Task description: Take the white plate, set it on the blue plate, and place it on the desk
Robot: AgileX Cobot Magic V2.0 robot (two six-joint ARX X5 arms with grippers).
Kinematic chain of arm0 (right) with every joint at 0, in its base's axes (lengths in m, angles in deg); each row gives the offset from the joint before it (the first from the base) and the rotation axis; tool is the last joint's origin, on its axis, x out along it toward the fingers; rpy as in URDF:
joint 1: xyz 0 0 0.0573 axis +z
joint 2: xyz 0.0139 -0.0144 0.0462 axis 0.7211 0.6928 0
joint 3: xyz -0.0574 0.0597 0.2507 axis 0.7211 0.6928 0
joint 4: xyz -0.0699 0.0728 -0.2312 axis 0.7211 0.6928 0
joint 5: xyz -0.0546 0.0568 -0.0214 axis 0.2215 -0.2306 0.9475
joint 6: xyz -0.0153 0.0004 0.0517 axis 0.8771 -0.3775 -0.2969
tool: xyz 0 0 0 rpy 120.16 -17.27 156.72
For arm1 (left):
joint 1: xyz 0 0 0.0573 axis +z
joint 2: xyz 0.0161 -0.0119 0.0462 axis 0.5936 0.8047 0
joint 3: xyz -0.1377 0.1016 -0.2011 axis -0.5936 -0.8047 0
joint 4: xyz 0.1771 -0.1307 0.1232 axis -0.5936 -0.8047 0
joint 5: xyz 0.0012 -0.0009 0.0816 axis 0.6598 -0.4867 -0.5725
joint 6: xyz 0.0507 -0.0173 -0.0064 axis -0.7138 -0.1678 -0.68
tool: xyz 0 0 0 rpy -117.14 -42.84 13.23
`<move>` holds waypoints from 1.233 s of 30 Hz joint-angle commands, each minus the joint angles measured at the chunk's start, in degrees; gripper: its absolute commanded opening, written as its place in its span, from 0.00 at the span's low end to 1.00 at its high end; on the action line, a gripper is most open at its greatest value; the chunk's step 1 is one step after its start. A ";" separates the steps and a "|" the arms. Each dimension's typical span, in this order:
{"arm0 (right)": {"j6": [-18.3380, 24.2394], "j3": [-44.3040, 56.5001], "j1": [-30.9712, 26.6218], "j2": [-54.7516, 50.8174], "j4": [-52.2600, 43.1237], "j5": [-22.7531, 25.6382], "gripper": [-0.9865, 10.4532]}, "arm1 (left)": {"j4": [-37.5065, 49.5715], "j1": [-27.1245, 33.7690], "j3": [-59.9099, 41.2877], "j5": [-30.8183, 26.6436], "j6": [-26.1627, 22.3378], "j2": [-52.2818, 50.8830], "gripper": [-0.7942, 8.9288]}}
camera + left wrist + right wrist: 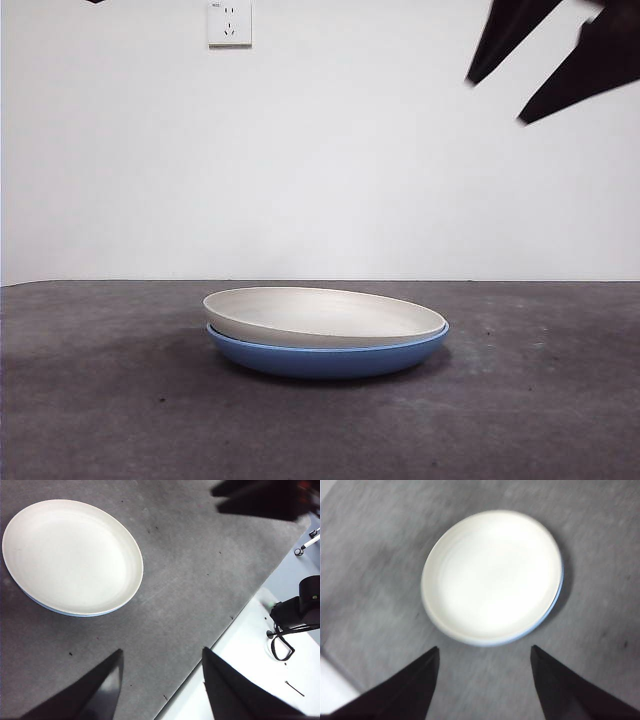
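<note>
White plate nested in blue plate, stack resting on desk; both grippers clear.

Stack near centre of desk in front view, white plate seated slightly off-centre, rim tilted a little, blue rim exposed as a thin crescent along one side. Right gripper raised above the stack, jaws spread wide, nothing held, visible as dark tips at upper right of front view. Left gripper off to one side of the stack, near the desk edge, jaws spread wide, nothing held. Wall socket on white wall behind.
</note>
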 commanded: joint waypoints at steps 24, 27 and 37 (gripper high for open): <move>3.19 -1.01 2.99 -9.35 12.26 -1.46 0.28 | 0.26 -0.26 0.63 0.28 -0.70 0.42 0.32; 3.91 -1.01 2.99 -9.35 12.66 -1.49 0.09 | 0.28 -0.26 0.63 0.28 -0.70 0.42 0.14; 4.39 -1.01 2.99 -9.35 11.89 -1.42 0.09 | 0.28 -0.26 0.66 0.26 -0.68 0.42 0.09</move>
